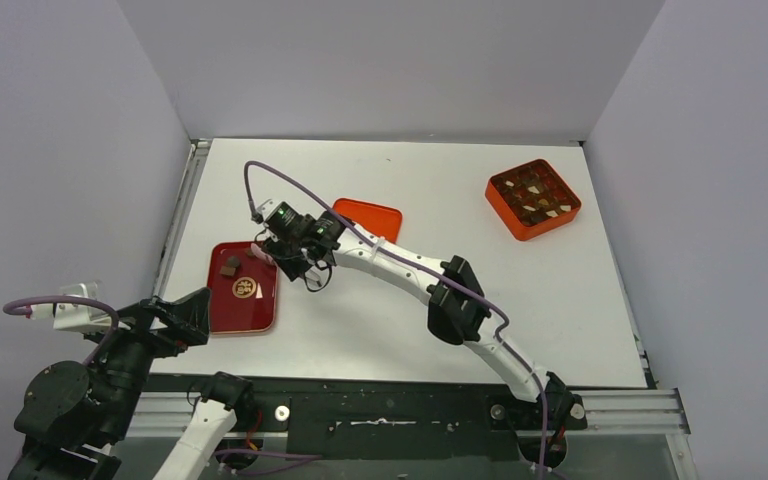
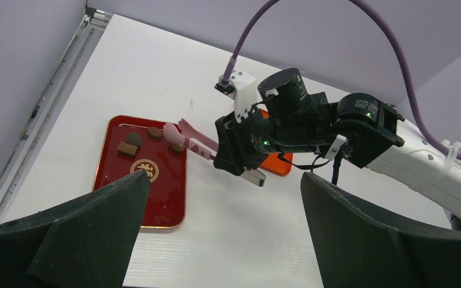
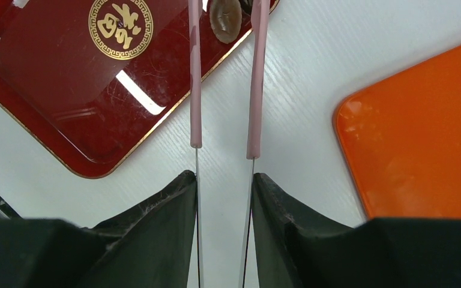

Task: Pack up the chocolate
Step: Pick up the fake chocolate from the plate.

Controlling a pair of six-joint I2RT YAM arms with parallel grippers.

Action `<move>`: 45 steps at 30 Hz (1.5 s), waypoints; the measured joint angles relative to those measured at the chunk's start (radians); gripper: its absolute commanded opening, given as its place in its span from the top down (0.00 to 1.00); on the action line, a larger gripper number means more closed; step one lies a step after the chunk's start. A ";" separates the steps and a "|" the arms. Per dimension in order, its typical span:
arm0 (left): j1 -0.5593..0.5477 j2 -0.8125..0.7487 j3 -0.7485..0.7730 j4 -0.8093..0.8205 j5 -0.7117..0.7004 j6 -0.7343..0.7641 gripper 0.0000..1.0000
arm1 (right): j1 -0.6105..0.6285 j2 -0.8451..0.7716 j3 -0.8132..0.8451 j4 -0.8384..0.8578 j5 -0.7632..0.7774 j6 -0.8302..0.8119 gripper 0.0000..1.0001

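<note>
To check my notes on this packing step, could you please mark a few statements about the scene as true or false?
1. The right gripper holds the pink tongs. True.
2. The left gripper is shut on a chocolate. False: it is open and empty.
3. The orange lid covers the orange box. False: the lid lies flat on the table, apart from the box.
4. The orange box has chocolate pieces in it. True.
5. The tongs' tips reach over the red tray. True.
</note>
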 measured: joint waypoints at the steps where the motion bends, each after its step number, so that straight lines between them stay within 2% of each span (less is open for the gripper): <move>1: 0.000 0.000 0.000 0.000 0.000 0.000 0.03 | 0.000 0.007 0.006 0.000 0.001 -0.004 0.63; 21: 0.000 0.000 -0.003 0.001 0.000 0.000 0.03 | 0.038 0.043 0.047 -0.026 -0.003 -0.051 0.63; 33: 0.000 -0.001 -0.011 0.002 -0.004 0.004 0.03 | 0.038 0.043 0.047 -0.024 0.061 -0.103 0.63; 45: 0.000 -0.003 -0.023 0.002 -0.005 0.008 0.03 | 0.039 0.043 0.046 -0.026 0.062 -0.097 0.63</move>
